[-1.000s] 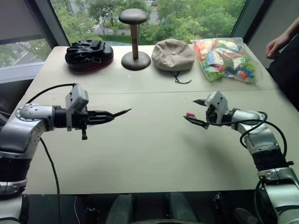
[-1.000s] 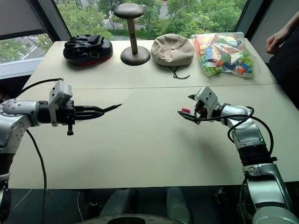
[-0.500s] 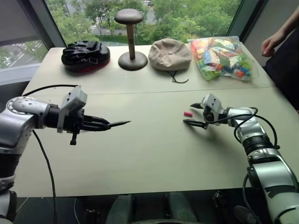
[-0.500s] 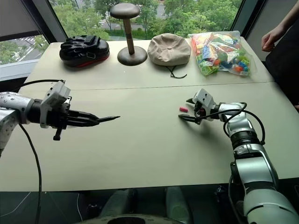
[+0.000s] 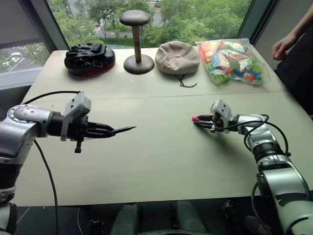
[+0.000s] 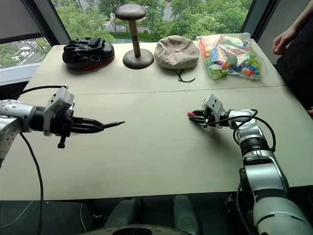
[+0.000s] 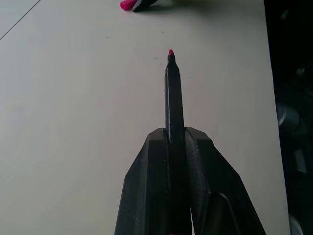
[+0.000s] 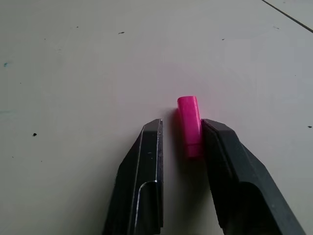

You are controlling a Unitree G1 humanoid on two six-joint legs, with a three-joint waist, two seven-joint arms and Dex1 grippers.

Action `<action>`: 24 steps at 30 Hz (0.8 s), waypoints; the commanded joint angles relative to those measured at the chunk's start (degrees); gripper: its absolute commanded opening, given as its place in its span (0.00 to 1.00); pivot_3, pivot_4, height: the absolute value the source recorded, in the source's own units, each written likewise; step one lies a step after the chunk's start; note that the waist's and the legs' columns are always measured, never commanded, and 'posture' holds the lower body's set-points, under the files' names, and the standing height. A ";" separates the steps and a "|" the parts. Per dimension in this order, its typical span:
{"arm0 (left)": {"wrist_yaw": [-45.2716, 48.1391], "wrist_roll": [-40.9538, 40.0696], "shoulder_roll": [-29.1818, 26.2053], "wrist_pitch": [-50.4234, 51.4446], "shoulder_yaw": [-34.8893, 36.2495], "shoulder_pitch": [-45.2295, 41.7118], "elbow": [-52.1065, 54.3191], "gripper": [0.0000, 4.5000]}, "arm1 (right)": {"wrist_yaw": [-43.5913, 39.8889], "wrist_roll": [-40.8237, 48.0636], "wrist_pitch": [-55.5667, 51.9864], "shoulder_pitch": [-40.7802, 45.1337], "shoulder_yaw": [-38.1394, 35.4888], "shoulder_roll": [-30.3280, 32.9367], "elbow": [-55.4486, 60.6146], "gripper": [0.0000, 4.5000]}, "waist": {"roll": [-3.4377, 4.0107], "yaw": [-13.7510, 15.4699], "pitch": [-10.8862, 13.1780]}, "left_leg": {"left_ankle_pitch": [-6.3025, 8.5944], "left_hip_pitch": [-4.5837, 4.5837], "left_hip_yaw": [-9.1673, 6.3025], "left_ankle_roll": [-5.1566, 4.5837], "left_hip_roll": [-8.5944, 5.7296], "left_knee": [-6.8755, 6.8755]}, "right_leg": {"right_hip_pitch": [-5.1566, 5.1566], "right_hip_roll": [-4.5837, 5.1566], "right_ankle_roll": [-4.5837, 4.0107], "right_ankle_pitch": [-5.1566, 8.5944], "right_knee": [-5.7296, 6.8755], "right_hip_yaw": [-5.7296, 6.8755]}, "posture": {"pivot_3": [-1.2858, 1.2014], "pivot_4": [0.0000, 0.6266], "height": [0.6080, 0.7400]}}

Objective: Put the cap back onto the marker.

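Observation:
The marker (image 5: 124,129) is a slim black stick with a pink-red tip (image 7: 170,52). My left gripper (image 5: 110,130) is shut on its rear end and holds it roughly level above the table's left half, tip pointing right. The cap (image 5: 195,118) is a tiny pink cylinder lying on the table at centre right. My right gripper (image 5: 199,120) is down at the table with its fingers drawn in around it. In the right wrist view the cap (image 8: 189,125) rests against one finger (image 8: 220,147), with a narrow gap to the other.
Along the far edge stand a black helmet (image 5: 90,58), a brown hat stand (image 5: 137,44), a beige hat (image 5: 178,56) with a dark cord, and a clear bag of coloured toy pieces (image 5: 230,61). A person's hand (image 5: 281,46) hovers at the far right. A seam (image 5: 156,95) crosses the table.
My right gripper came down to the table and its wide-open fingers closed in around the cap. The left gripper kept the marker almost still.

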State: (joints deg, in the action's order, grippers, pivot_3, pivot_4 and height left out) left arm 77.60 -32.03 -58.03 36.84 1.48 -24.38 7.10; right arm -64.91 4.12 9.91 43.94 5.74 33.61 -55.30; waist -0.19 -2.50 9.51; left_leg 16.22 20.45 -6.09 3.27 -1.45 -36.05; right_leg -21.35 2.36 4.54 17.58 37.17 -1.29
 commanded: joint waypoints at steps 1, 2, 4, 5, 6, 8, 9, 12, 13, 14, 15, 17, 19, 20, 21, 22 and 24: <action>-0.93 -1.35 -0.11 -0.04 3.16 0.02 1.10 0.00 | 0.30 -1.55 0.04 -0.01 0.01 0.13 -0.84 0.01 | -0.01 0.00 -0.01 | 0.00 -0.01 0.00 0.00 0.00 0.00 | 0.01 0.00 0.00 0.00 0.00 0.00 | 0.52 0.24 1.00; -1.14 -1.53 -0.13 0.11 3.37 0.15 1.17 0.00 | 0.32 -1.68 0.12 -0.06 -0.05 0.13 -0.88 0.01 | -0.01 0.00 -0.01 | 0.00 -0.01 0.00 0.00 0.00 -0.01 | 0.02 0.00 0.00 0.00 0.00 0.00 | 0.52 0.24 1.00; -1.22 -1.72 -0.34 0.13 3.70 0.56 1.28 0.00 | 0.60 -1.96 0.19 -0.08 -0.18 0.18 -0.95 0.01 | -0.01 -0.01 -0.01 | 0.00 -0.01 0.00 0.00 0.00 -0.01 | 0.01 0.00 0.00 0.00 0.00 0.00 | 0.52 0.24 1.00; -1.19 -1.76 -0.43 0.06 3.78 0.73 1.31 0.00 | 0.73 -2.05 0.19 -0.07 -0.22 0.20 -0.96 0.01 | 0.00 0.00 -0.01 | 0.00 -0.02 0.00 0.00 0.00 0.00 | 0.01 0.00 0.00 0.00 0.00 0.00 | 0.52 0.24 1.00; -1.12 -1.67 -0.56 -0.15 3.81 0.89 1.25 0.00 | 0.86 -2.16 0.35 0.06 -0.24 0.38 -0.74 0.01 | 0.00 0.00 -0.01 | 0.00 -0.02 0.00 0.00 0.00 0.00 | 0.01 0.00 0.00 0.00 0.00 0.00 | 0.52 0.24 1.00; -1.17 -0.75 -0.55 -1.41 3.57 0.59 0.42 0.00 | 0.53 -2.40 0.53 0.58 -0.10 0.96 0.45 0.01 | 0.00 0.00 -0.01 | 0.00 -0.02 0.00 0.00 0.00 0.00 | 0.01 0.00 0.00 0.00 0.00 -0.01 | 0.52 0.24 1.00; -1.25 0.14 -0.38 -2.47 3.14 -0.09 -0.57 0.00 | -0.43 -2.33 0.26 1.04 0.01 1.40 1.84 0.01 | 0.00 0.00 -0.01 | 0.00 -0.02 0.00 0.00 0.00 -0.01 | 0.01 0.00 0.00 0.00 0.00 -0.01 | 0.52 0.24 1.00; -0.65 3.90 0.32 -7.20 0.68 -3.06 -4.64 0.00 | -4.65 -2.25 -0.91 2.11 0.94 2.96 8.34 0.01 | 0.03 0.24 0.01 | 0.00 0.01 0.00 0.00 -0.01 -0.03 | 0.00 0.00 0.00 0.00 0.01 0.00 | 0.52 0.24 1.00; -0.13 5.66 0.76 -9.52 -0.60 -4.24 -6.35 0.00 | -6.42 -1.84 -2.16 2.31 1.25 3.49 11.38 0.01 | 0.04 0.16 0.02 | 0.00 0.03 -0.01 0.00 -0.02 -0.03 | -0.02 0.00 0.00 0.00 0.02 0.01 | 0.52 0.24 1.00; 0.36 6.96 1.34 -11.15 -1.76 -5.38 -7.93 0.00 | -8.06 -1.42 -3.50 2.33 1.47 3.95 14.39 0.01 | 0.10 0.17 0.05 | 0.00 0.03 0.00 0.00 -0.02 -0.01 | -0.04 0.00 0.00 0.00 0.01 0.01 | 0.52 0.24 1.00; 0.90 8.24 2.00 -12.82 -2.90 -6.63 -9.66 0.00 | -9.49 -1.00 -4.91 2.27 1.67 4.35 17.36 0.01 | 0.14 0.13 0.08 | 0.00 0.04 0.00 0.00 -0.02 0.00 | -0.04 0.00 0.00 0.00 0.01 0.01 | 0.52 0.24 1.00; 1.69 10.89 3.93 -16.48 -5.13 -9.28 -13.53 0.00 | -11.17 -0.35 -7.71 1.68 1.98 4.73 22.91 0.01 | 0.13 0.09 0.07 | 0.00 0.05 0.00 0.00 -0.02 0.02 | -0.06 -0.01 0.01 0.00 0.01 0.02 | 0.52 0.24 1.00; 2.38 12.95 6.13 -19.63 -6.92 -11.74 -17.10 0.00 | -11.62 0.12 -10.01 0.69 2.21 4.60 27.53 0.01 | 0.13 0.03 0.07 | 0.00 0.05 0.00 0.00 0.00 0.02 | -0.08 -0.04 0.01 -0.01 0.01 0.03 | 0.52 0.24 1.00; 2.58 13.74 7.24 -20.91 -7.64 -12.80 -18.57 0.00 | -11.48 0.35 -11.04 0.14 2.22 4.37 29.49 0.01 | 0.13 0.08 0.07 | 0.00 0.07 0.00 0.00 0.02 0.02 | -0.09 -0.04 0.01 -0.01 0.01 0.03 | 0.52 0.24 1.00; 2.65 14.69 8.78 -22.32 -8.55 -14.20 -20.38 0.00 | -11.42 0.65 -12.33 -0.54 2.42 4.02 31.69 0.01 | 0.13 0.14 0.07 | 0.00 0.07 0.00 0.00 0.02 0.02 | -0.09 -0.04 0.01 -0.01 0.01 0.03 | 0.52 0.24 1.00; 2.72 15.50 10.41 -23.55 -9.39 -15.52 -22.04 0.00 | -11.33 0.90 -13.36 -1.39 2.68 3.68 33.91 0.01 | 0.12 0.16 0.07 | 0.00 0.09 0.00 0.00 0.01 0.02 | -0.10 -0.04 0.01 -0.01 0.01 0.04 | 0.52 0.24 1.00; 2.82 16.68 12.78 -25.29 -10.40 -17.29 -24.55 0.00 | -10.89 1.23 -15.12 -2.72 2.98 3.17 36.94 0.01 | 0.12 0.32 0.07 | 0.00 0.12 -0.01 0.00 0.00 -0.01 | -0.11 -0.03 0.02 -0.01 0.01 0.05 | 0.52 0.24 1.00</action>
State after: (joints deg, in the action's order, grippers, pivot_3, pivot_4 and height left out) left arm 79.96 -16.31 -45.34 13.80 -8.86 -40.27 -16.62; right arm -76.05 3.81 -4.05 41.18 8.95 36.88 -21.60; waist -0.06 -2.18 9.58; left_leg 16.22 20.59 -6.10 3.27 -1.46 -36.08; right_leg -21.46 2.34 4.56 17.58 37.18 -1.24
